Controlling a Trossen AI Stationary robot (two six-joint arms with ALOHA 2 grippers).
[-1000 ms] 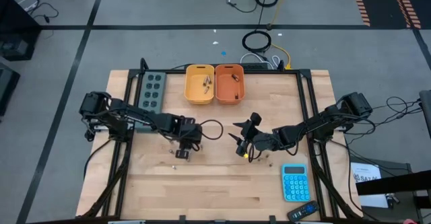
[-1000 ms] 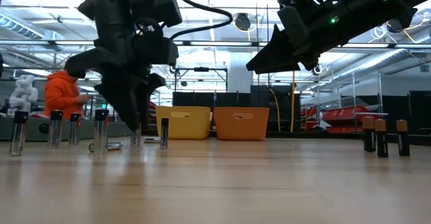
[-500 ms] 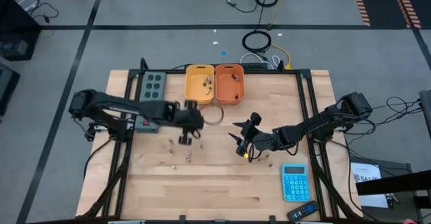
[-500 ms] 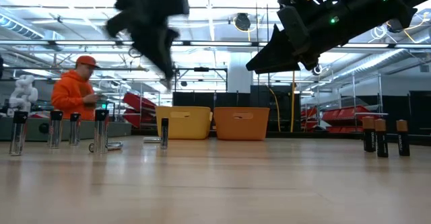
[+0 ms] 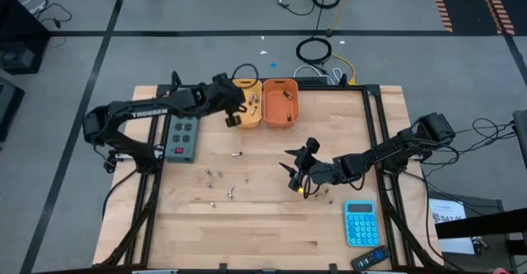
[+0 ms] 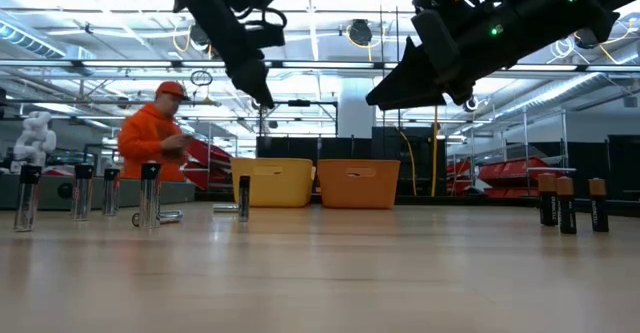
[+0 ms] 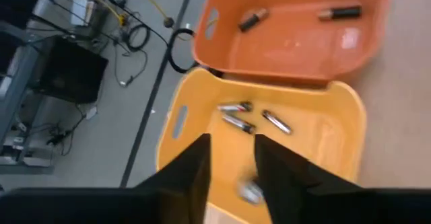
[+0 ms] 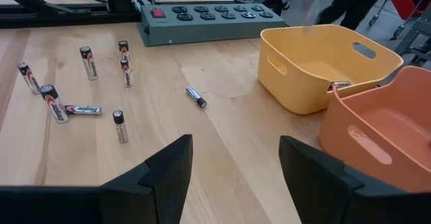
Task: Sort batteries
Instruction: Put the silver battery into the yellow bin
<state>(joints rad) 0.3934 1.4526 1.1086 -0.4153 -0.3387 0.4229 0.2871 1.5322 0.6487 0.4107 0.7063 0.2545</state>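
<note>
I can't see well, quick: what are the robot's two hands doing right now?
Left gripper: open above the yellow bin, a battery showing between its fingers.
Right gripper: open, holding nothing, above the table.

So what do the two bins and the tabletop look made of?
Yellow bin and orange bin: probably moulded plastic, matte, with smooth rounded walls and cut-out handles. Tabletop: light wood, apparently butcher-block, with visible plank seams and grain.

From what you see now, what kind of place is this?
Probably a robotics lab or workshop hall: a wooden workbench with two robot arms, loose cables on a taped concrete floor, and open ceiling trusses in the low view.
</note>
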